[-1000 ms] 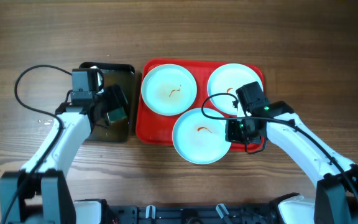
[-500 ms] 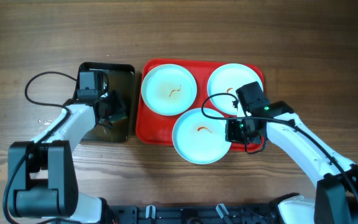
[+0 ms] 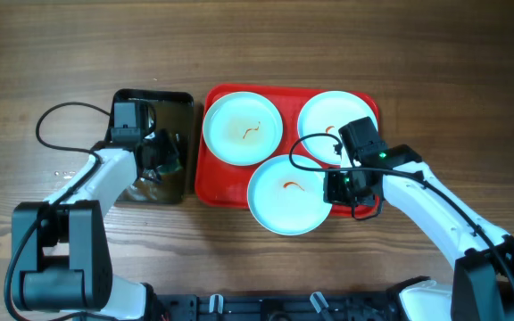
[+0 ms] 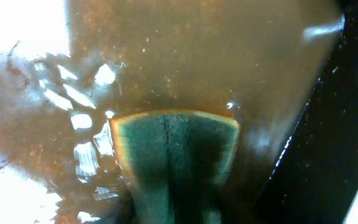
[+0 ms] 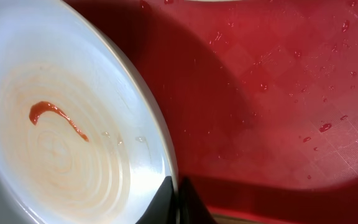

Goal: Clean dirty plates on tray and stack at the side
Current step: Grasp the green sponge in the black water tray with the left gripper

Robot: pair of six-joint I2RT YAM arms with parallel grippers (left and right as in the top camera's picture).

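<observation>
- Right gripper clamped on the right rim of the front plate; the plate overhangs the red tray's front edge, sauce squiggle at centre.
- Left gripper closed on the green sponge, dipped in brown water in the black tray.
- Back-left plate and back-right plate side by side on the red tray, both smeared.

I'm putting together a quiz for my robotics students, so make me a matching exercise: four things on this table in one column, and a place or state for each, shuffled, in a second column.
Column one
1. green sponge
2. front plate
3. red tray
4. black tray

Column two
A. carries three plates
B. rim pinched in the right jaws
C. lies left of the red one, wet inside
D. gripped in the left jaws

Pairs: 1-D, 2-B, 3-A, 4-C
</observation>
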